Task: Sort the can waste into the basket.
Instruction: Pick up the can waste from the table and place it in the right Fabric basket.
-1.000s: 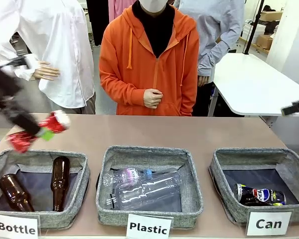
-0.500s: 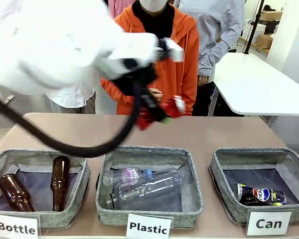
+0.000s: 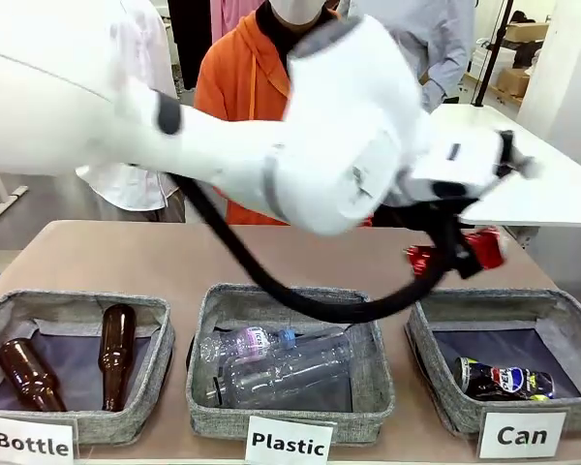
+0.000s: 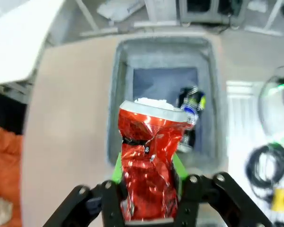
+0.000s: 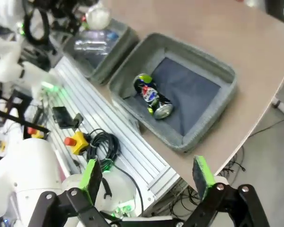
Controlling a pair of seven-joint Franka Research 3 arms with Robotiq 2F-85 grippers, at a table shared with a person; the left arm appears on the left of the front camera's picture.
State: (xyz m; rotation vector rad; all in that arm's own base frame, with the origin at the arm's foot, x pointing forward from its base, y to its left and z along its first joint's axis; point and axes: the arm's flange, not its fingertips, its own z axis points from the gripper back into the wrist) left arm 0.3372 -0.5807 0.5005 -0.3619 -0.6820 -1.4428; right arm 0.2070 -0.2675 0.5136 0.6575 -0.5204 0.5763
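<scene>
Three baskets sit in a row on the bench [image 3: 174,257] in the front view, labelled Bottle, Plastic and Can. Left arm reaches across to the right side; left claw [image 3: 455,254] is clamped on the red crushed can [image 3: 479,249], held in the air above the far edge of the Can basket [image 3: 426,334]. Black Pepsi can [image 3: 504,380] lies on its side inside that basket. Two brown bottles [image 3: 116,351] lie in the Bottle basket [image 3: 165,334]; clear plastic bottles [image 3: 281,363] lie in the Plastic basket [image 3: 378,378]. Person in orange hoodie [image 3: 237,77] stands behind the bench.

Left wrist view: claw [image 4: 149,189] grips red can [image 4: 149,165] by its lower half, green pads [image 4: 117,168] pressed on both sides. Can basket [image 4: 116,109] lies below, Pepsi can [image 4: 191,109] inside.

Right wrist view: right claw [image 5: 146,177] stands wide apart, holding nothing, off the bench edge. Can basket [image 5: 217,104] with Pepsi can [image 5: 154,97] lies ahead.
</scene>
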